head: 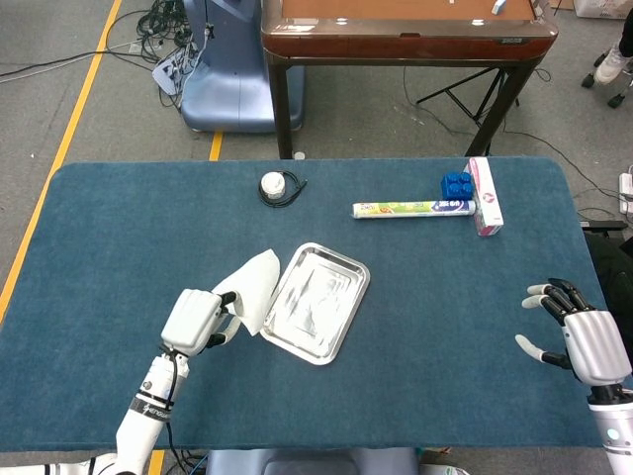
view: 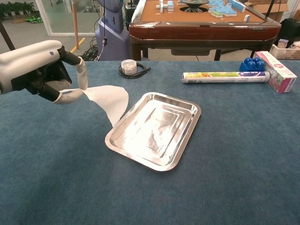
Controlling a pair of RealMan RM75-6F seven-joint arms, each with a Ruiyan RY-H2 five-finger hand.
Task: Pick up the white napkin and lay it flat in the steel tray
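The white napkin (view: 107, 99) is pinched in the left hand (view: 44, 77) and lifted; laying it in the steel tray (view: 183, 149) remains.

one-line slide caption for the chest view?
Left robot hand holds the white napkin lifted beside the steel tray, not yet laid in it.

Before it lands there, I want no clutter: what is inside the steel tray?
The steel tray holds nothing visible, only reflections. The white napkin, pinched by the left hand, hangs beside its left rim.
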